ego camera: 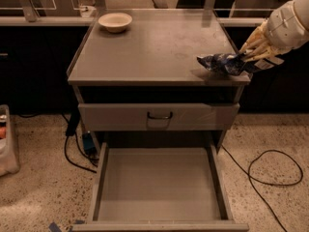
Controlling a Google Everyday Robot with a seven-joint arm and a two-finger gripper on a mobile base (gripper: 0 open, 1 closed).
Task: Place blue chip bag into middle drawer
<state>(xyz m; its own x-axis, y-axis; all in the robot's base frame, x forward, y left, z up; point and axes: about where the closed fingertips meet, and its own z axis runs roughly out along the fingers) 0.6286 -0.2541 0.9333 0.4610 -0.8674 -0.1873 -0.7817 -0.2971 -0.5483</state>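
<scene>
My gripper reaches in from the right and is shut on the blue chip bag, a crumpled dark-blue foil bag with white markings. It holds the bag just above the front right corner of the cabinet top. The bag's free end points left over the top. The middle drawer stands pulled out wide below, low in the view, with a flat bare grey floor and low side walls. Nothing lies in it. The gripper and bag are well above it and off to its right.
A cream round bowl sits at the back left of the cabinet top. A closed grey drawer front with a small black handle lies under the top. Black cables lie on the speckled floor on both sides of the cabinet.
</scene>
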